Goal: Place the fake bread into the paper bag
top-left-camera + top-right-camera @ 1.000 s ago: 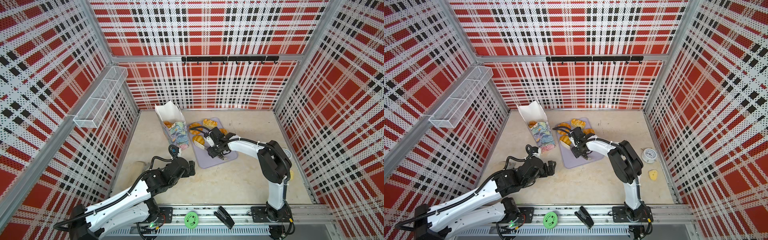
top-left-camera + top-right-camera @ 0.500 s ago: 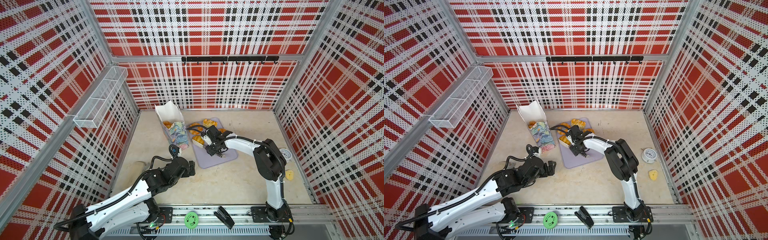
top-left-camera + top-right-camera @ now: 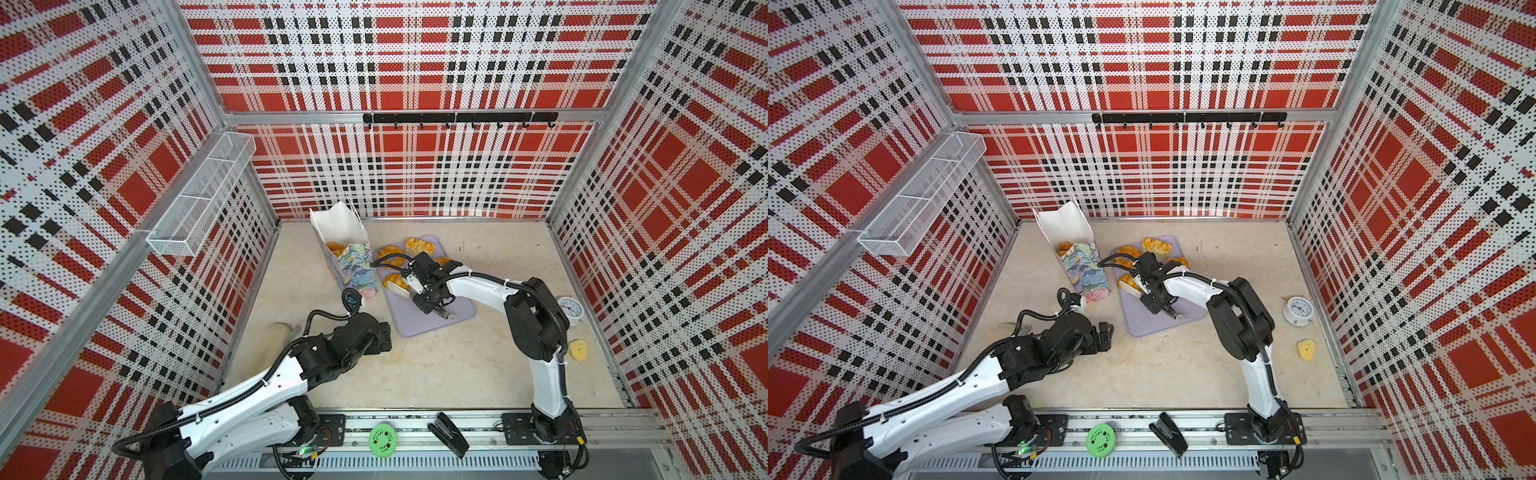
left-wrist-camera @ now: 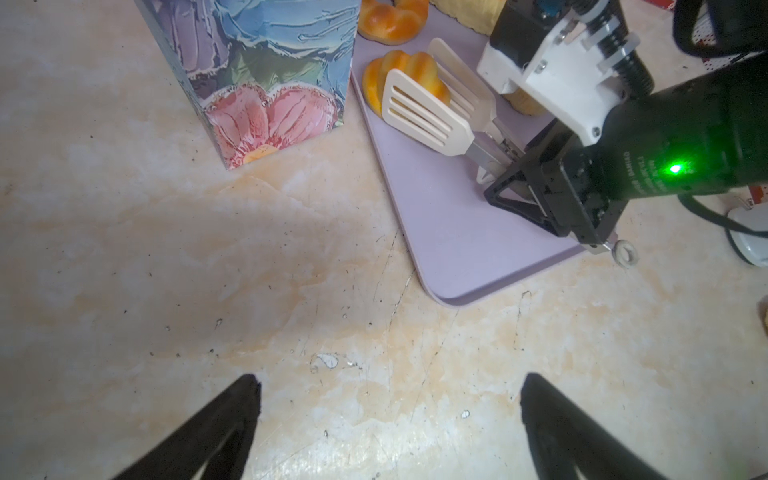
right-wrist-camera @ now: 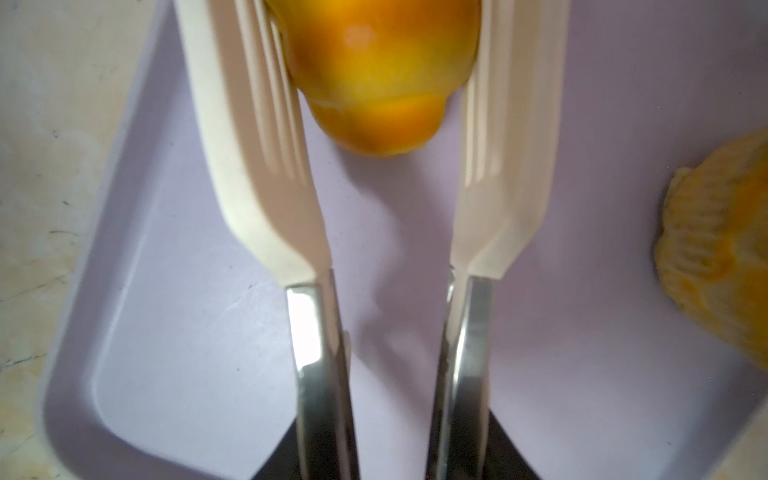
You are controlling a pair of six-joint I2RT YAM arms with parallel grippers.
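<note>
1. Plaid perforated walls in red, black and white boxed in my beige marbled tabletop (image 3: 436, 374). The paper bag (image 3: 353, 270) stood upright towards the back, just beside the lilac tray (image 3: 432, 320). Its mouth faced up, so pieces could be dropped in from above.
2. My right gripper (image 3: 429, 300) was clamped on the steel handles of the tongs (image 4: 419, 112), low over the tray. I judged that the wide slotted blades would span a glossy pastry better than my own narrow fingers.
3. The white blades stood on either side of one golden-yellow pastry (image 5: 374, 62), which rested on the tray at the edge nearest the bag. Both blades seemed to touch it, though the right wrist view was blurred.
4. The rest of the fake bread (image 3: 419, 246) lay on the tray's far half. One piece (image 3: 336, 248) showed inside the bag's mouth.
5. My left gripper (image 4: 388, 380) hung empty with its jaws spread wide over bare table, near the bag's foot. I took that as standing by to steady the light bag.
6. Small white letters on my right arm's black motor housing (image 4: 665, 145), beside a green light (image 4: 675, 168), looked like "DAMIAO"; the rest was too small to read. The bag bore painted flowers and no words that I could see. The clock (image 3: 569, 309) had numerals too small to read.
</note>
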